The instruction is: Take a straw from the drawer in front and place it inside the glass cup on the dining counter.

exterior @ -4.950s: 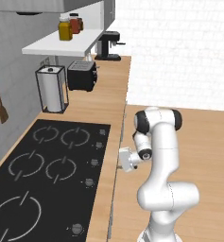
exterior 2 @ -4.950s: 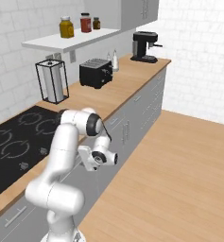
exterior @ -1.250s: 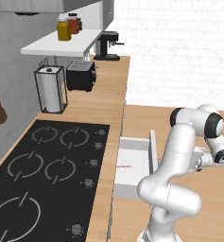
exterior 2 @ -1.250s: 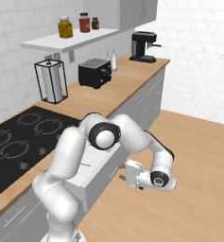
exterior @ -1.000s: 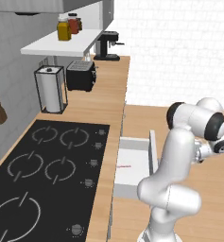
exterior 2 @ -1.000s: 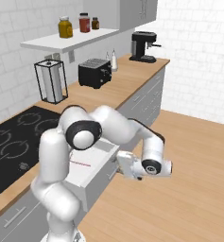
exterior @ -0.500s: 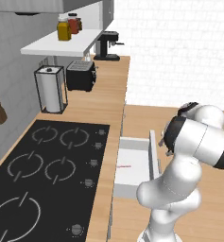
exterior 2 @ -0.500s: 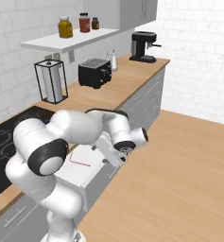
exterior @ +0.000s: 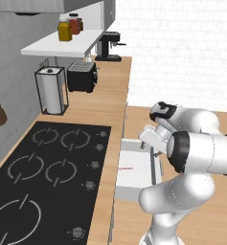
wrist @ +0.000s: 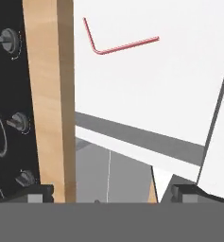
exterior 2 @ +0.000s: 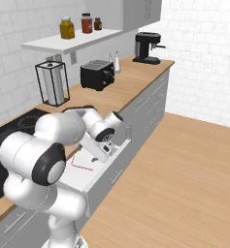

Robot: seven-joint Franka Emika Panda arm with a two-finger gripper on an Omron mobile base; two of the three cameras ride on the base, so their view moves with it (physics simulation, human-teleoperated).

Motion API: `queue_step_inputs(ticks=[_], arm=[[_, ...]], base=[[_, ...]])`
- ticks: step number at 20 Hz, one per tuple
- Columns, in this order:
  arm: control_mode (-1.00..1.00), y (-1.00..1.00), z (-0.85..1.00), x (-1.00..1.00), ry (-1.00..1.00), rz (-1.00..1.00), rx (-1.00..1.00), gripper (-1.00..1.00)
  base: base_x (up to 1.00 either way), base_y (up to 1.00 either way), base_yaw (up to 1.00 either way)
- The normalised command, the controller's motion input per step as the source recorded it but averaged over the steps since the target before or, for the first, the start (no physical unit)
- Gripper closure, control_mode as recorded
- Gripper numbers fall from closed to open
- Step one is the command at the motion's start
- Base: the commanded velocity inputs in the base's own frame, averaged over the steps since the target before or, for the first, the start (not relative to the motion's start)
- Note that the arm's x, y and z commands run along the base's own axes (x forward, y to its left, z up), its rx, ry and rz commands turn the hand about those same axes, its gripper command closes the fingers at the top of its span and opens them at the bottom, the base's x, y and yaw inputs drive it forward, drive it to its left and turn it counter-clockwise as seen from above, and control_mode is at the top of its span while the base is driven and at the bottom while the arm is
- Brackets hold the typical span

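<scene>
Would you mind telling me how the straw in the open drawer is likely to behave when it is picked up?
The straw is very thin, so probably light and easily nudged aside. It lies flat on the smooth white drawer floor, so it may slide. Its bent shape probably keeps it from rolling.

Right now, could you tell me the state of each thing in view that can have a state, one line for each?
drawer: pulled open, white inside showing.
straw: lying flat on the drawer floor, bent, not gripped.
gripper: open, hanging above the drawer, holding nothing.
hob: no pot on it.
toaster: upright on the worktop, nothing visible in its slots.
coffee machine: upright at the far end of the worktop.
</scene>
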Motion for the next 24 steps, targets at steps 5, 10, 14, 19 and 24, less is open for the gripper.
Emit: queue_step_inputs(ticks=[5,10,14,19,24], arm=[[-1.0,0.37,-0.26,0.14,0.19,0.0,-0.24,-1.0],[-1.0,0.26,-0.26,0.07,0.12,0.0,-0.17,-1.0],[-1.0,0.12,-0.39,0.03,0.12,-0.02,-0.13,-1.0],[-1.0,0.0,-0.48,0.0,0.03,-0.07,-0.08,-1.0],[-1.0,-0.09,-0.44,-0.12,0.0,-0.05,-0.02,-1.0]], base=[[0.0,0.0,0.0],[0.0,0.0,0.0],[0.0,0.0,0.0],[0.0,0.0,0.0],[0.0,0.0,0.0]])
